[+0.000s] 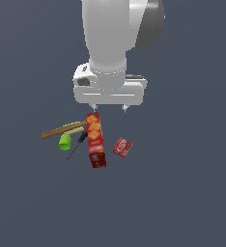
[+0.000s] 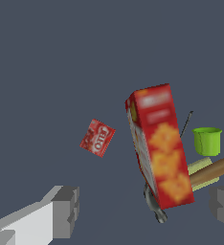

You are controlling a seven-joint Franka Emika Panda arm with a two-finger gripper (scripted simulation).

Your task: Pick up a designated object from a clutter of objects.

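The gripper hangs open and empty at the exterior view's centre, above the cracker box. The green cup lies on the surface at centre-left, just beside the hammer, well apart from the small red box.

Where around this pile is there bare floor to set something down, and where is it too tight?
Bare floor lies all around, widest beyond the small red box toward the exterior view's right, and below the cracker box. It is crowded on the left, where the green cup, hammer and thin black tool bunch beside the cracker box. The gripper hangs open above.
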